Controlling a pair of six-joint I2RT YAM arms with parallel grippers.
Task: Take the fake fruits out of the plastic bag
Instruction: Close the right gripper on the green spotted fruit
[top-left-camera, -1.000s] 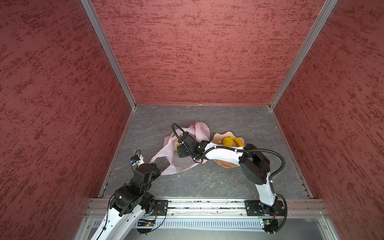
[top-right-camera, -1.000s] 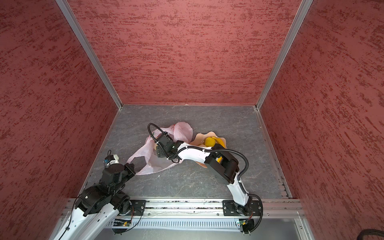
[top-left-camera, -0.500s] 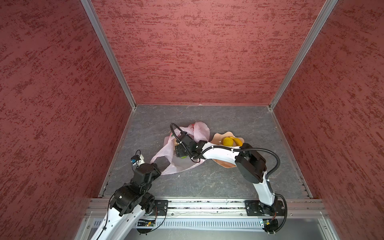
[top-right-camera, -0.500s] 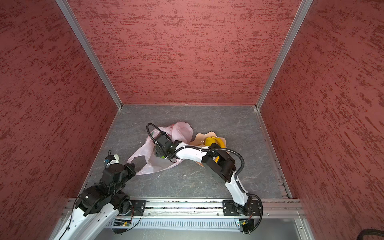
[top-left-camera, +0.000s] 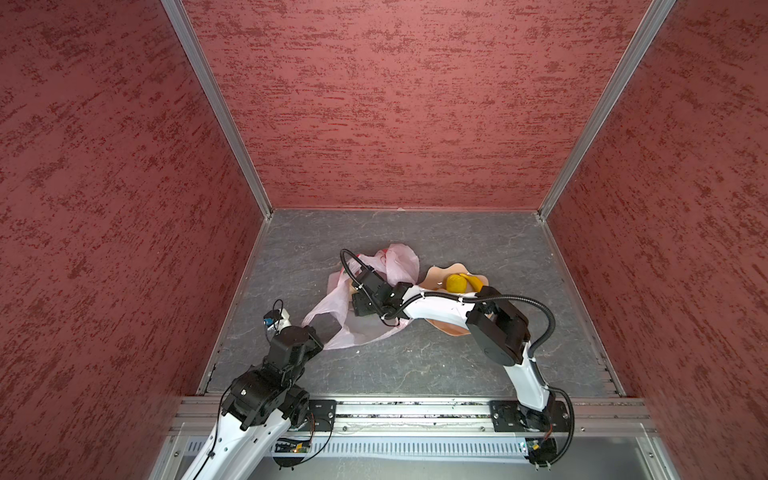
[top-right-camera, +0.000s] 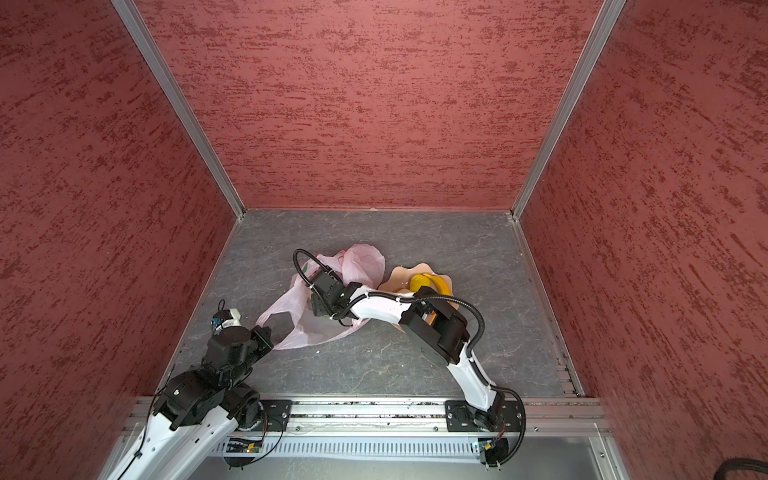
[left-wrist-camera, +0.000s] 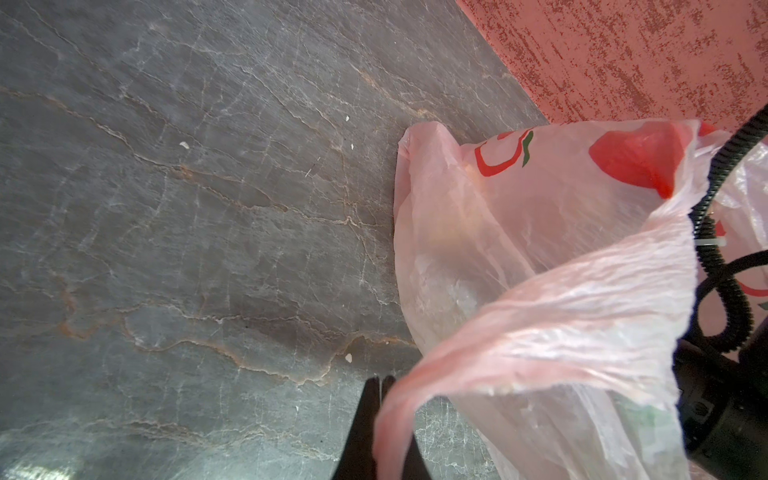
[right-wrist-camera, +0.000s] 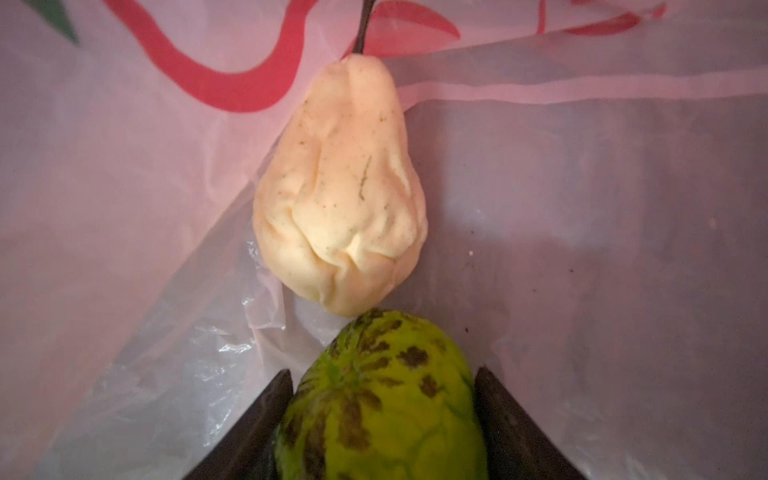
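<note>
Stock: plastic bag (left-wrist-camera: 498, 228), thin translucent crinkly film; worktop (left-wrist-camera: 166, 208), matt veined stone-look; green fruit (right-wrist-camera: 382, 407), dull dimpled skin.

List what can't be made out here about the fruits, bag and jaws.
- Bowl contents: in both top views the right arm covers much of it; fruits there cannot be counted.
- Fruits left in the plastic bag: film and arm hide them in both top views; the right wrist view shows only a beige fruit and a green fruit, cut by the edge.
- Right gripper: whether its jaws press or merely flank the green fruit.
</note>
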